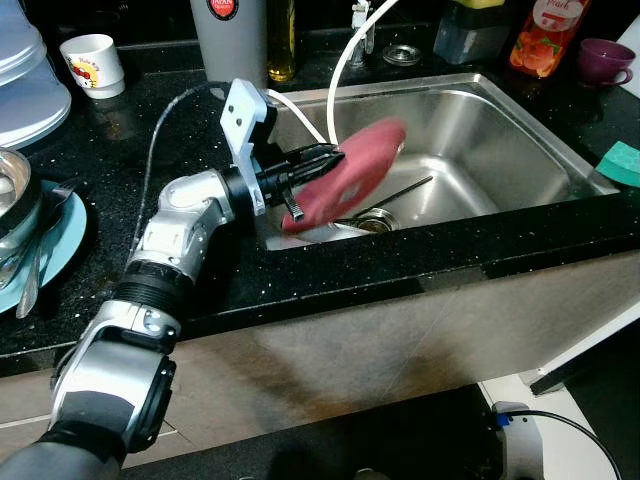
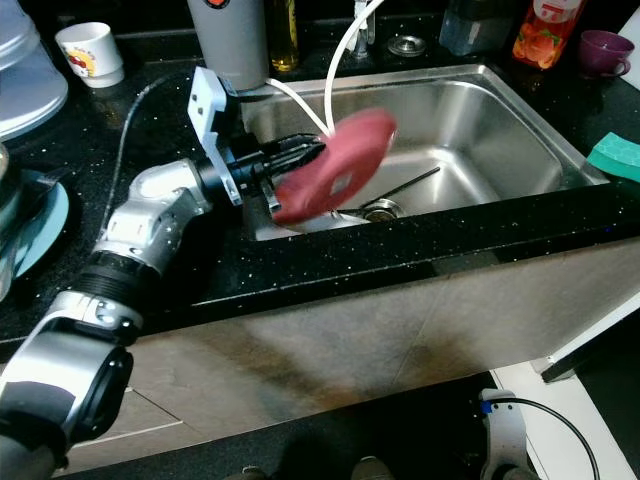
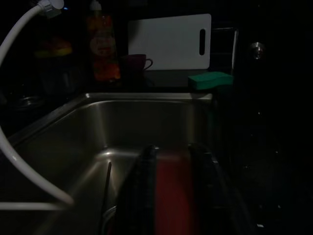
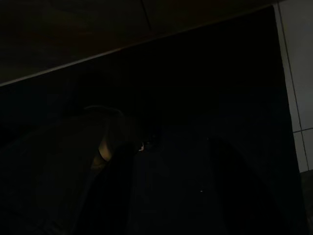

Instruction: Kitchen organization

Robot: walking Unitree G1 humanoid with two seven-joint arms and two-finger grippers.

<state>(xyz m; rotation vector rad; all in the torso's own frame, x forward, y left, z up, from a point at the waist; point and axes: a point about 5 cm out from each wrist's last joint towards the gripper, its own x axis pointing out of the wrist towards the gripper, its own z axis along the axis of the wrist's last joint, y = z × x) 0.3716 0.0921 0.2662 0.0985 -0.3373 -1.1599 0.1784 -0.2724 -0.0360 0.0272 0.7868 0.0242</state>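
While your left gripper [image 1: 322,160] is clenched on the rim of the round dark-red plate [image 1: 348,178], that plate hangs tilted over the stainless steel sink [image 1: 505,130]. Risk: an edge-only pinch may slip, dropping it onto the thin metal utensil [image 1: 400,191] and drain [image 1: 377,220] at five o'clock. Right gripper: cannot tell.

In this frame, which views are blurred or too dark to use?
Eye views: well lit, but the red plate held by the left gripper is smeared by motion. Left wrist view: dim, sink readable. Right wrist view: nearly black.
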